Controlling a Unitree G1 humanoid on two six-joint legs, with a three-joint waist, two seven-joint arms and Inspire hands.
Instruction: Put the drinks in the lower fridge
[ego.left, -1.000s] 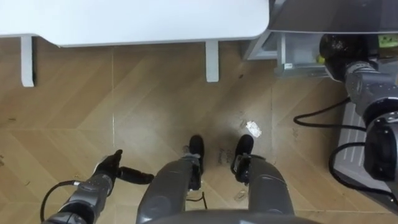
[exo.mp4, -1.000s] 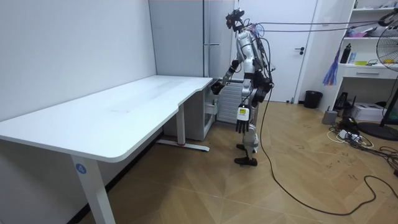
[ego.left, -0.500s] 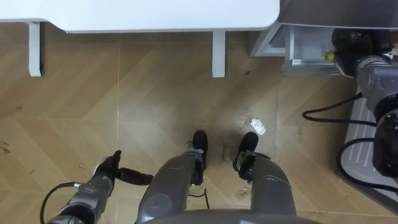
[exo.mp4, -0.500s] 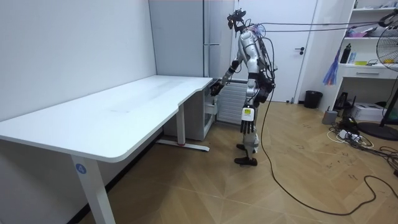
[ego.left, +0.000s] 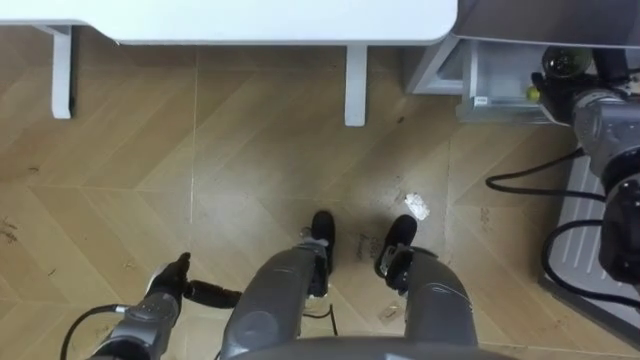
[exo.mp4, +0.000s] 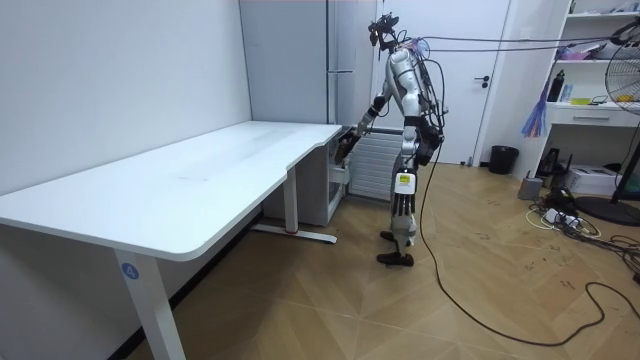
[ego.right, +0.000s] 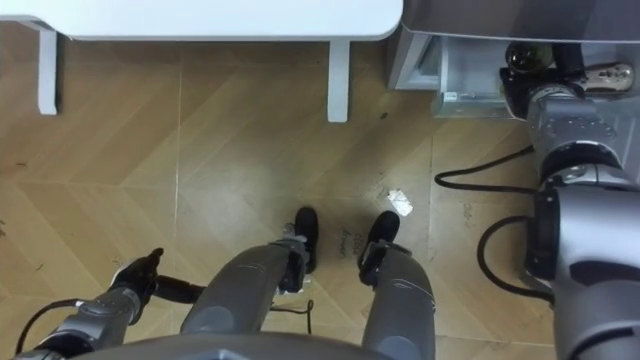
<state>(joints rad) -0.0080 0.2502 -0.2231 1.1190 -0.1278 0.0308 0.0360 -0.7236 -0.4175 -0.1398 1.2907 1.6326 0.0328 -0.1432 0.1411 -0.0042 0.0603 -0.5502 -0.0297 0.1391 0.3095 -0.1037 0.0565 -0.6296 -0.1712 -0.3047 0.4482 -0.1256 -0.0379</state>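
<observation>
Wooden floor (ego.left: 250, 170) lies open near and left. The white desk (ego.left: 280, 18) and its leg (ego.left: 354, 85) stand just left of the fridge (ego.left: 540, 20), hemming its lower compartment (ego.left: 495, 85), far right.

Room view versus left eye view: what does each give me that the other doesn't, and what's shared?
Room view: the whole robot standing at the white desk, with a door, bin and fan beyond it. Left eye view: the left hand open and empty, and a white scrap on the floor. Both: the desk, the fridge, and the right hand extended to its open lower compartment.
</observation>
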